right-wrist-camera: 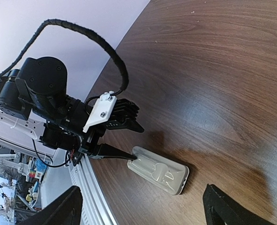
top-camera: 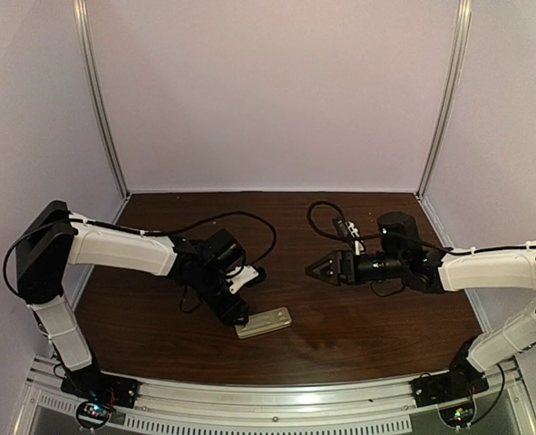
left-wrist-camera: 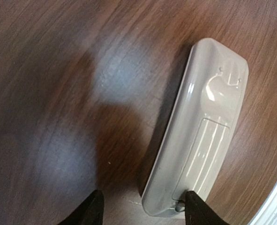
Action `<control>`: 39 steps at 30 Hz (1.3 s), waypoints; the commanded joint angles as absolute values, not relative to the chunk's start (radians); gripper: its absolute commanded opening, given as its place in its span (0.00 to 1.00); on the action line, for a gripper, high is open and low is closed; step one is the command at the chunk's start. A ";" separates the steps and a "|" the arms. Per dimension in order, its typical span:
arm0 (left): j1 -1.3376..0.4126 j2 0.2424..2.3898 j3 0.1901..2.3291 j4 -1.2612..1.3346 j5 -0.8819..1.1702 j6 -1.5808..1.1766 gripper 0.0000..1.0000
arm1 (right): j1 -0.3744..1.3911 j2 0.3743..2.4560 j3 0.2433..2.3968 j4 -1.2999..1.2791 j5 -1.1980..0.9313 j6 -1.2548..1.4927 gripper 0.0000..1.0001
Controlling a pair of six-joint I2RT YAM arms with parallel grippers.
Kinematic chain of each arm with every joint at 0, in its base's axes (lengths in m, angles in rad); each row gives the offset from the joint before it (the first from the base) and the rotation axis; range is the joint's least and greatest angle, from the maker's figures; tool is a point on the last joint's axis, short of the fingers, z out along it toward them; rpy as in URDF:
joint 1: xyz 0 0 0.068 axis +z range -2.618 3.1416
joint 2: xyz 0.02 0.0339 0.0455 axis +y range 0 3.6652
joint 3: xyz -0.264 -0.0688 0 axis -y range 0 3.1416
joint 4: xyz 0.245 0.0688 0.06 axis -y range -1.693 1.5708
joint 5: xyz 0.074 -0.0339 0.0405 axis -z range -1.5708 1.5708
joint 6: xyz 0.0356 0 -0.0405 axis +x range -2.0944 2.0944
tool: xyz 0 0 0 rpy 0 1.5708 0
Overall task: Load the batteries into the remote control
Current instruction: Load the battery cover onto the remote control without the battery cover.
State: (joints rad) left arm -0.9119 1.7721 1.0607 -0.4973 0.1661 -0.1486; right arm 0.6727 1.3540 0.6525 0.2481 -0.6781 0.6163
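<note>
Now | left hand (left-wrist-camera: 145, 210) spread, perhaps touching remote control (left-wrist-camera: 199, 136) | right hand (top-camera: 315, 270) spread above table (top-camera: 385, 326)

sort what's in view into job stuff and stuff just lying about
Job: remote control, back side up; left end effector, open at its end; right end effector, open. No batteries in view.
Just there: table, metal rail, walls.

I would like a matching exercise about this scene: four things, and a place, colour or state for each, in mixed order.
1 remote control
2 left gripper
3 right gripper
4 table

A dark brown
B at the remote's end
C lying back side up
D open, apart from the remote

Pairs: 1-C, 2-B, 3-D, 4-A
</note>
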 commanded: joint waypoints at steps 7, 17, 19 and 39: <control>-0.959 1.854 1.076 -0.541 0.081 -0.135 0.58 | 0.678 1.353 0.673 0.219 -0.660 0.591 0.91; -0.978 1.852 1.094 -0.581 0.035 -0.125 0.60 | 0.675 1.313 0.679 0.178 -0.643 0.571 0.92; -0.965 1.825 1.121 -0.583 0.048 -0.125 0.61 | 0.675 1.308 0.681 0.173 -0.641 0.569 0.93; -0.945 1.821 1.101 -0.678 0.017 -0.077 0.59 | 0.675 1.329 0.698 0.181 -0.664 0.574 0.91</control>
